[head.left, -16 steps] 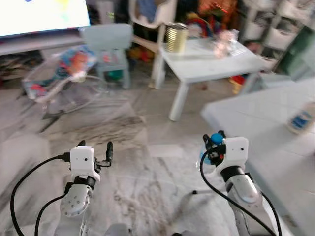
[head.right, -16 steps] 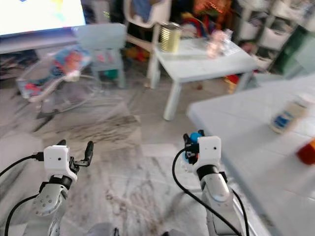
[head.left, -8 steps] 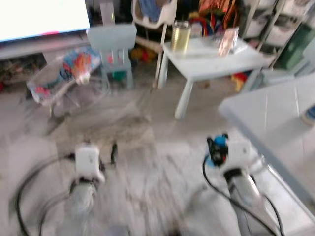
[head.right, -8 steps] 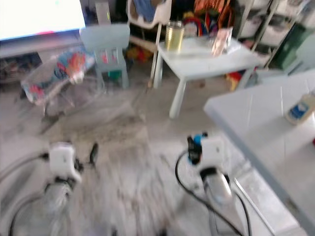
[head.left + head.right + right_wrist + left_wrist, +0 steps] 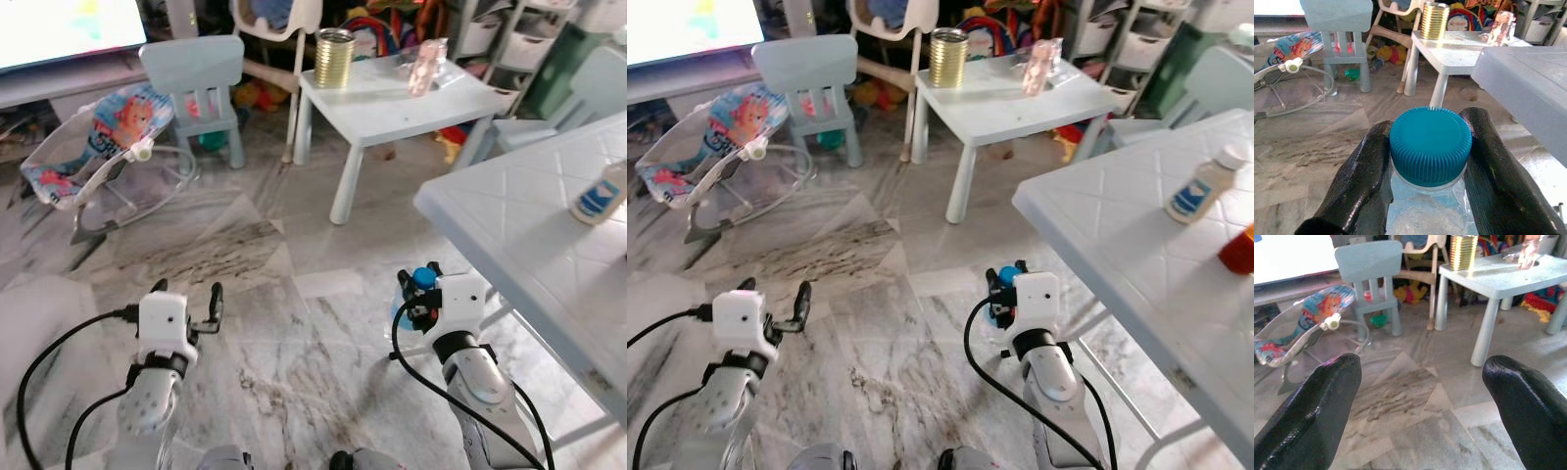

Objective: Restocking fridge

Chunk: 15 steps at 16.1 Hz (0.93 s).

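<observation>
- Right gripper [image 5: 1427, 161]: its two black fingers [image 5: 1359, 181] are clamped on either side of a clear water bottle [image 5: 1425, 215], gripping just under the blue ribbed cap [image 5: 1430, 144].
- Bottle location: held in the air over the marble floor [image 5: 294, 343], beside the near edge of the large white table [image 5: 519, 235], not touching it. In the head views the blue cap [image 5: 423, 277] shows at the front of the right gripper [image 5: 419, 299].
- Bottle orientation: in the right wrist view the cap faces the camera and the body extends away below it, so the long axis runs roughly across the line of the fingers. In the head views the cap sits at the upper end, so the bottle appears close to upright; the exact tilt cannot be determined.
- Left gripper [image 5: 1420, 396]: fingers [image 5: 1317, 406] spread wide apart with nothing between them, held low over the floor on the robot's left [image 5: 206, 308].
- Large white table: carries a white bottle with a blue label [image 5: 1195, 188] and a red object [image 5: 1239, 250] at the frame edge, both well apart from the right gripper.
- Small white table [image 5: 392, 93]: stands further ahead and carries a gold tin can [image 5: 334, 58] and a pinkish item [image 5: 425, 67].
- Further items ahead: a pale blue child's chair [image 5: 196, 83] and a baby bouncer [image 5: 93, 147] on the floor to the left.
</observation>
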Available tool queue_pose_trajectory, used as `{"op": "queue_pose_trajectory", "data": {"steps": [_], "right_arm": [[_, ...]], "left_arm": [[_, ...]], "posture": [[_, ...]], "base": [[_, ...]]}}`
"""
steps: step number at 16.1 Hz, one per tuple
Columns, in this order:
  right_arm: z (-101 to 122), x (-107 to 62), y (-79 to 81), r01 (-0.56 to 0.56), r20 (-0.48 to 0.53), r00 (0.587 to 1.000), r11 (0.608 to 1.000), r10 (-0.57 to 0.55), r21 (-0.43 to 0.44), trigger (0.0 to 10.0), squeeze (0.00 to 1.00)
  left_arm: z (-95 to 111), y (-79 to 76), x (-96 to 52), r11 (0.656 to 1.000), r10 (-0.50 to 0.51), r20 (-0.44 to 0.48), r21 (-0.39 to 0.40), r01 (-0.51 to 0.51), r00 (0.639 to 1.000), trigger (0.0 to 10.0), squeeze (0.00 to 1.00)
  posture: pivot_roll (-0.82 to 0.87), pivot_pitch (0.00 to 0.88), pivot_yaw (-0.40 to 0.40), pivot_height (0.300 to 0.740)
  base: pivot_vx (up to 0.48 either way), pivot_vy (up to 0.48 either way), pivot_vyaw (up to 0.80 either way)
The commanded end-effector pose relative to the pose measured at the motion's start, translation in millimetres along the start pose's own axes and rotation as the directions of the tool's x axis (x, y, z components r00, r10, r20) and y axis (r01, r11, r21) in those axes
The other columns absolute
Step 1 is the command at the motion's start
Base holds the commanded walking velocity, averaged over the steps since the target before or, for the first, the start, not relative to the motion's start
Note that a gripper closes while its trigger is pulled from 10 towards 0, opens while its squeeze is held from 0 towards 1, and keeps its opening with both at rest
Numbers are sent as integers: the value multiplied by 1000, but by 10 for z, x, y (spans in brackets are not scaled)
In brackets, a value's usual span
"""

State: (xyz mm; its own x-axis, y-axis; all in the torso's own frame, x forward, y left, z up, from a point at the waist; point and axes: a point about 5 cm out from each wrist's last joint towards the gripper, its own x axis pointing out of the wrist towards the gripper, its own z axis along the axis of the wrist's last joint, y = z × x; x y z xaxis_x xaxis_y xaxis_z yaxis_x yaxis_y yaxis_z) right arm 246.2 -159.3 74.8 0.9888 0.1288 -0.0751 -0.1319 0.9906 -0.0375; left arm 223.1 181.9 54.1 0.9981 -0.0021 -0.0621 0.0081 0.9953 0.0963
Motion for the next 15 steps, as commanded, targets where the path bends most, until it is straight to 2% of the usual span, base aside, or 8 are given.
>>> {"op": "queue_pose_trajectory", "data": {"steps": [1, 4, 7, 10, 11, 12, 13, 15], "right_arm": [[61, -15, -59, 32, 40, 999, 999, -32, -3, 10000, 0], [-9, -122, -147, 82, 12, 997, 997, -82, -9, 10000, 0], [-40, -149, -264, 171, 14, 985, 985, -171, -10, 10000, 0], [-32, -53, -305, 228, 36, 973, 974, -228, 2, 10000, 0], [-18, -17, -304, 246, 50, 968, 969, -246, 13, 10000, 0], [-16, -6, -304, 249, 52, 967, 968, -250, 14, 10000, 0], [-11, -17, -311, 267, 64, 962, 964, -267, 12, 10000, 0], [-6, -33, -313, 260, 71, 963, 966, -259, -6, 10000, 0]], "left_arm": [[-34, 57, -53, 1000, 5, -10, 17, -5, 1000, 10000, 0], [-98, 150, -124, 999, 3, -30, 39, -1, 1000, 10000, 0], [-92, 302, -7, 996, 24, -26, 83, -22, 999, 10000, 0], [-37, 267, 151, 996, -9, -5, 88, 10, 1000, 10000, 0], [0, 223, 247, 995, -42, 8, 95, 41, 999, 10000, 0], [5, 214, 274, 994, -49, 9, 97, 48, 999, 10000, 0], [50, 148, 387, 990, -91, 32, 107, 87, 995, 10000, 0], [49, 142, 413, 992, -86, 31, 100, 83, 996, 10000, 0]], "posture": [[122, 46, -56, 740], [123, 36, -58, 740], [111, 36, -43, 740], [99, 11, 10, 740], [78, 0, 42, 740], [73, 0, 45, 740], [47, 0, 50, 740], [39, 0, 41, 740]], "base": [[0, 0, 0], [0, 0, 0], [0, 0, 0], [0, 0, 0], [0, 0, 0], [0, 0, 0], [0, 0, 0], [0, 0, 0]]}}
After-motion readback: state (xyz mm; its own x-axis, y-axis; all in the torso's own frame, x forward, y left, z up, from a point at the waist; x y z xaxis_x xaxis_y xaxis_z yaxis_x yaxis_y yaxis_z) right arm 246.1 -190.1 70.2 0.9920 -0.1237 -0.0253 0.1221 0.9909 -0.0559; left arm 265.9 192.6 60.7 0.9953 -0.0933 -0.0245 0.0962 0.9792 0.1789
